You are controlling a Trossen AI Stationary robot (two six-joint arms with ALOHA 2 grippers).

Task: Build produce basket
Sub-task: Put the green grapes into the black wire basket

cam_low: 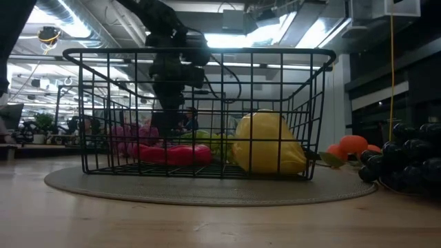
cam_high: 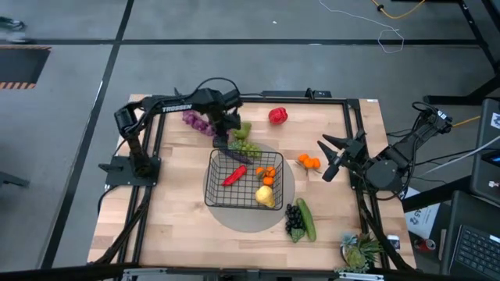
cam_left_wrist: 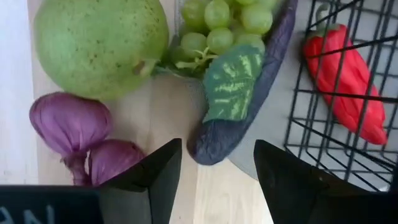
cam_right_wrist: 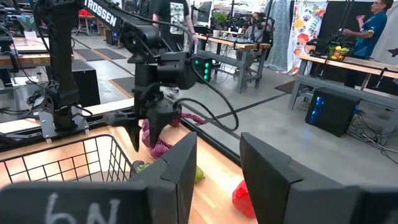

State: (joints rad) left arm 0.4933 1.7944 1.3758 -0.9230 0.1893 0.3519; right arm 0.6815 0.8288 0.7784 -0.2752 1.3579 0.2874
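Observation:
The black wire basket (cam_high: 223,191) stands on a grey round mat (cam_high: 246,220). It holds a red chili (cam_high: 233,176), small oranges (cam_high: 268,173) and a yellow pear (cam_high: 266,196). Just past its far edge lie a dark purple eggplant (cam_left_wrist: 245,106), green grapes (cam_left_wrist: 221,25), a green pear (cam_left_wrist: 99,43) and purple bulbs on a string (cam_left_wrist: 71,124). My left gripper (cam_left_wrist: 214,180) is open above them, one finger on either side of the eggplant's end. My right gripper (cam_high: 324,158) is open near the table's right edge, beside three oranges (cam_high: 310,161).
A red pepper (cam_high: 277,115) lies near the far edge. Dark grapes (cam_high: 294,219) and a cucumber (cam_high: 306,219) lie at the mat's near right. A spiky potted plant (cam_high: 359,250) stands at the near right corner. Bare wood shows on the table's left half (cam_high: 176,211).

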